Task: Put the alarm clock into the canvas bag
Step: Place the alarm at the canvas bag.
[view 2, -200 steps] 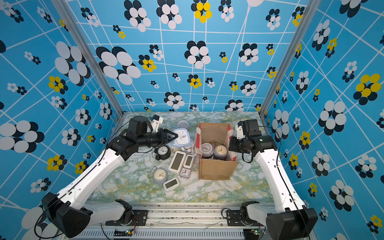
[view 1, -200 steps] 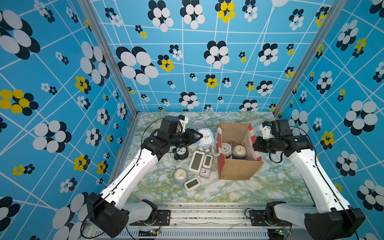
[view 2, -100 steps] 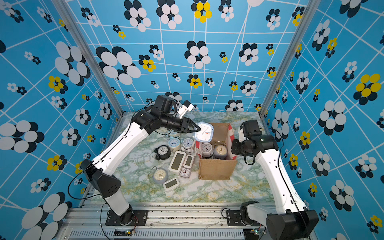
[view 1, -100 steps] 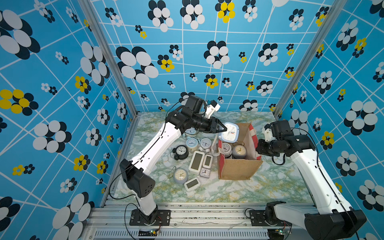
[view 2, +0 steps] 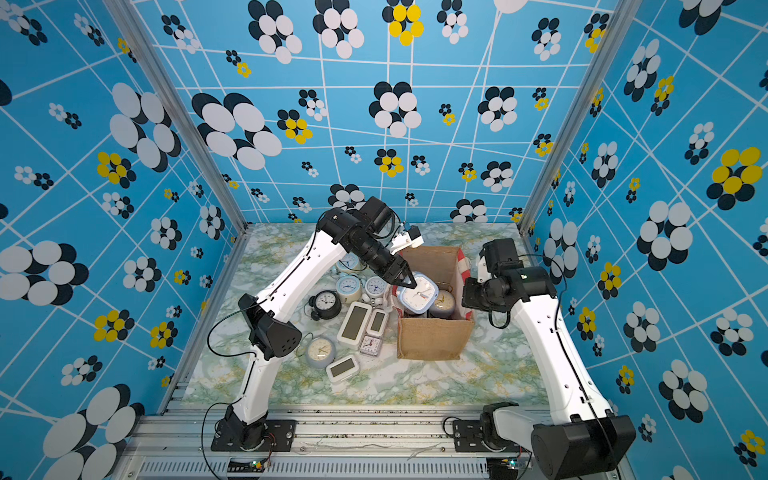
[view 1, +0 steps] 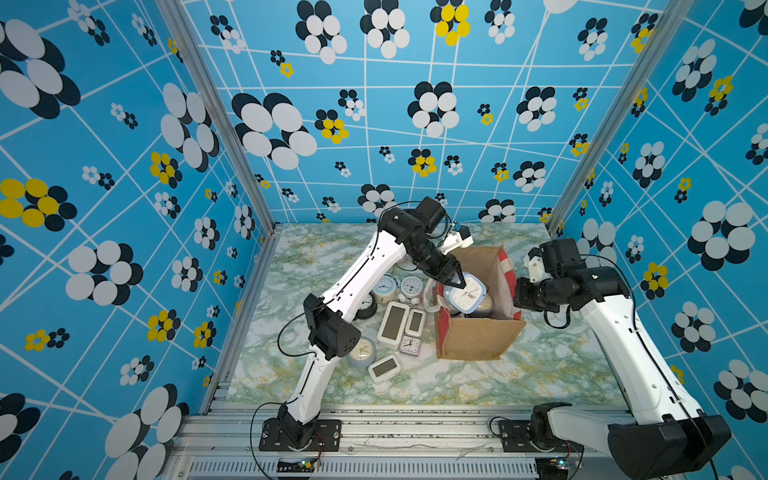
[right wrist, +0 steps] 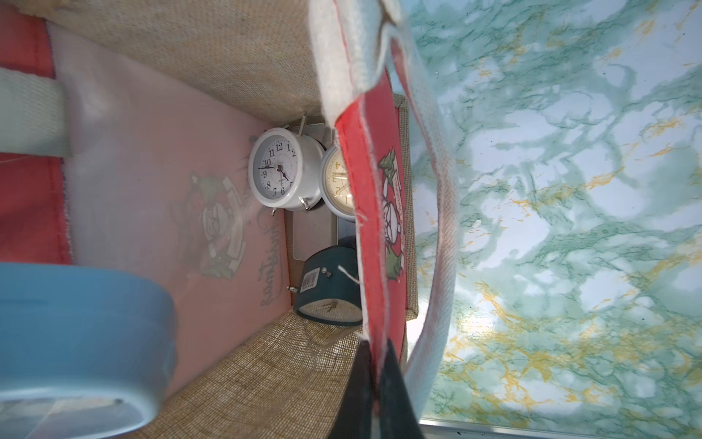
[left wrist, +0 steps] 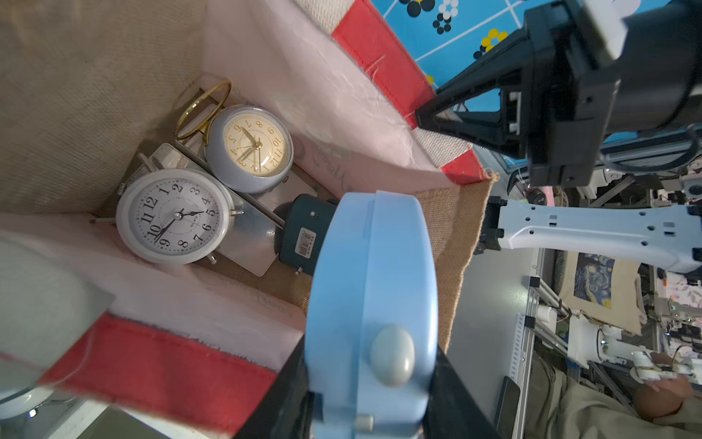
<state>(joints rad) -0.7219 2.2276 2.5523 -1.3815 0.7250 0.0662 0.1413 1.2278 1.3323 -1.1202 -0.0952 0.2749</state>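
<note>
The left gripper point(view 1: 455, 283) is clamped on the light-blue, rounded-square plastic alarm clock point(view 1: 466, 294), one black finger on each flat side. It holds the clock in the open mouth of the boxy tan burlap canvas bag point(view 1: 478, 344), toward the side nearest the left arm and above the clocks already on the bottom.

In both top views the clock is tilted so that its white dial faces up and somewhat toward the front of the table, with one corner uppermost like a diamond. Its body is a flat slab about as wide as it is tall, so it has no marked long axis. In the left wrist view it shows edge-on point(left wrist: 374, 300), its thin rim toward the camera and a pale oval button on that rim beside the fingers.

The right gripper point(right wrist: 374, 395) is closed on the rim of the bag's red side panel — the fabric is pinched between its fingers.

Inside lie a white round twin-bell clock point(left wrist: 174, 216), a grey-blue round clock with a cream dial point(left wrist: 249, 148) and a dark teal clock point(left wrist: 302, 232) — the teal one on its side.
</note>
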